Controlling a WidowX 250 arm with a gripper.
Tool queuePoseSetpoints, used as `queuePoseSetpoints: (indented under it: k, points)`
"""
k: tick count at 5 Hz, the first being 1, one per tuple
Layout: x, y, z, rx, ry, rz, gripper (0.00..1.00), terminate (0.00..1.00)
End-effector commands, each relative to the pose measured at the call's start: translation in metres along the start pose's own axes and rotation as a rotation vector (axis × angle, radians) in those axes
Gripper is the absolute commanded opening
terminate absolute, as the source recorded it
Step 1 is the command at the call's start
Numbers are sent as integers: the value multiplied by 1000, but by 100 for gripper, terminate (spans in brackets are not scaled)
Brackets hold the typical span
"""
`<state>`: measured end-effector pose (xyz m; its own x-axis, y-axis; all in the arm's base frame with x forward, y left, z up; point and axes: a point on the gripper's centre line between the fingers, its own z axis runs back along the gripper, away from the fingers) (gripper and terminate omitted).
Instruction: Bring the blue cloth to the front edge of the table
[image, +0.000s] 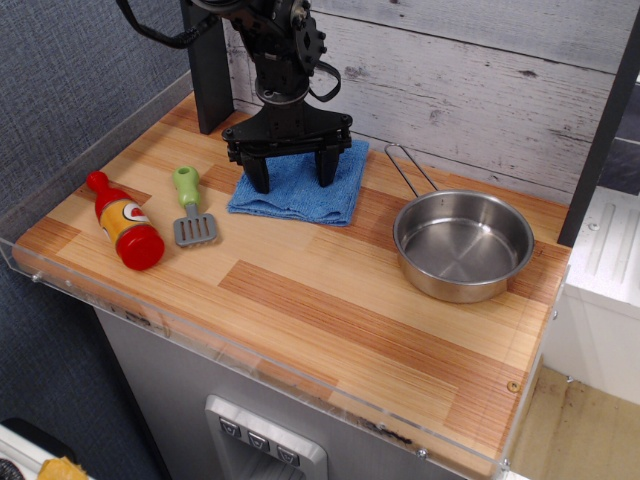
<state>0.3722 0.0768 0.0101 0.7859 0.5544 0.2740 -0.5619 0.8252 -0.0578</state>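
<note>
The blue cloth (300, 196) lies flat near the back of the wood-plank table (330, 300), just left of the steel pan. My gripper (292, 180) hangs down at a tilt over the cloth's middle. It is open, with its two black fingers spread wide and their tips at or just above the cloth. The arm hides the cloth's back part. I cannot tell whether the tips touch the fabric.
A steel pan (463, 245) with a wire handle sits at the right. A green-handled toy spatula (191, 207) and a red and yellow toy bottle (125, 222) lie at the left. A clear acrylic rim (250, 360) runs along the front and left edges.
</note>
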Motion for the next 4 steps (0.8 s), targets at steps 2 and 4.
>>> queuePoseSetpoints:
  k: [2, 4]
  points:
    - [-53, -9, 21, -13, 43, -45, 100, 0]
    - [-91, -34, 33, -46, 45, -166, 100, 0]
